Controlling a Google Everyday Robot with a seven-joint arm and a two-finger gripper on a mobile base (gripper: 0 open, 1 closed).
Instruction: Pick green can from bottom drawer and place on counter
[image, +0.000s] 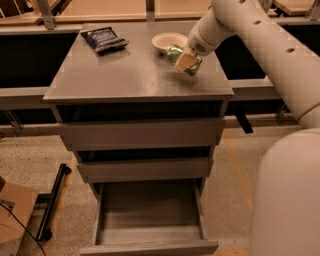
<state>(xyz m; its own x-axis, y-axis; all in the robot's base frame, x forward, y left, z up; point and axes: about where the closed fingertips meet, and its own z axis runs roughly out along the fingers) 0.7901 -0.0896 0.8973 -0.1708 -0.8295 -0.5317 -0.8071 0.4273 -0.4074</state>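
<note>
My gripper (184, 61) is over the right rear part of the grey counter (130, 75), opening around the green can (175, 54). The can is shiny green and tilted between the tan fingers, just in front of the white bowl (169, 41), at or just above the counter surface. The white arm comes in from the upper right. The bottom drawer (149, 212) is pulled open below, and its grey floor shows nothing on it.
A dark blue chip bag (104, 39) lies at the counter's back left. Two upper drawers (140, 132) are shut or nearly shut. A black stand (54, 200) lies on the floor at left. Tan wooden tabletops are behind the counter.
</note>
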